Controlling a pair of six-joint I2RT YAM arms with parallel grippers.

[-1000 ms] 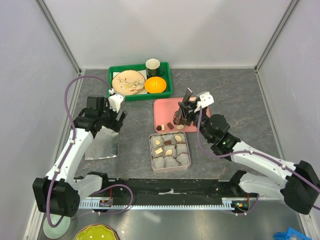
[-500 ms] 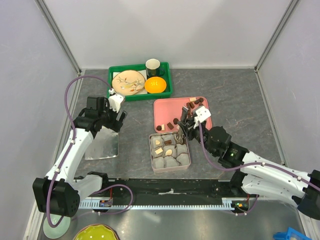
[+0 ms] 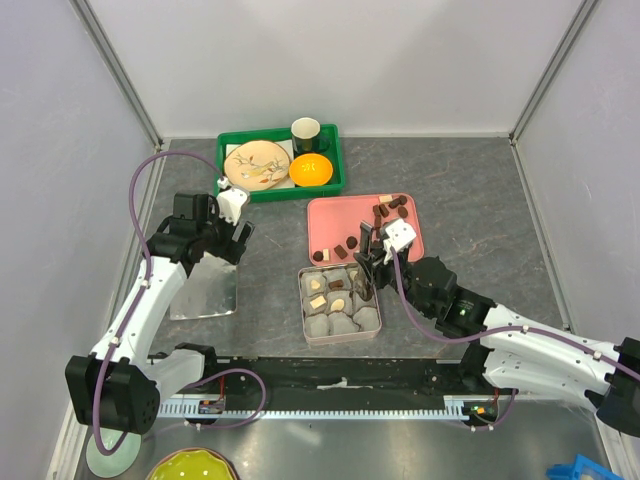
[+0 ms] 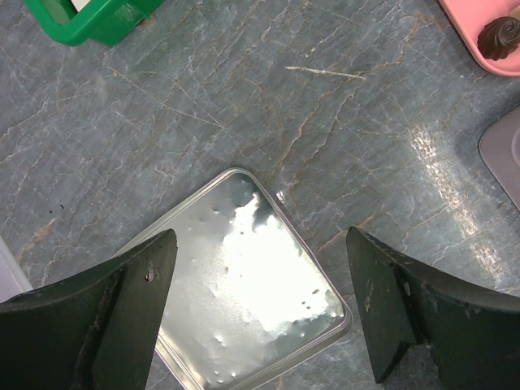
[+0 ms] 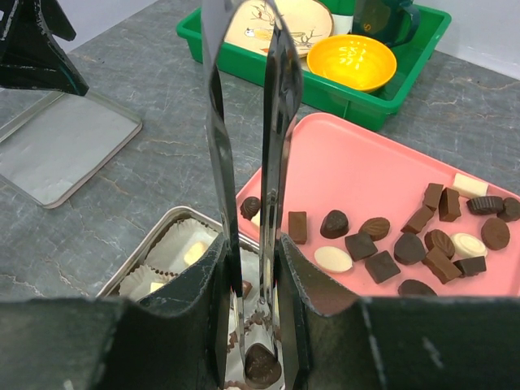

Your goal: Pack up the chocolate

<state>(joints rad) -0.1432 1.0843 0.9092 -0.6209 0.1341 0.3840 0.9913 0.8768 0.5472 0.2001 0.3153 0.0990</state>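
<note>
Clamps right gripper [image 5: 252,272] on tongs [image 5: 244,122], chocolate [image 5: 262,366] pinched above tin [image 5: 134,264] at lower centre; left gripper [image 4: 257,305] spread wide (over lid [image 4: 244,236]); few cups [image 5: 175,244] filled, many pieces [image 5: 382,266] on pink tray [image 5: 349,162].

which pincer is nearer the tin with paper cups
Right. The right pincer sits right above the tin, its tongs reaching in; the left pincer hangs open well off to its left, over the lid.

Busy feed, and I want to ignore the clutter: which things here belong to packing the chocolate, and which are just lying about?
In the job: chocolate on the pink tray; tin with paper cups; tongs in the right hand, gripping a dark piece; tin lid.
Lying about: green bin, patterned plate, orange bowl, dark cup.
</note>
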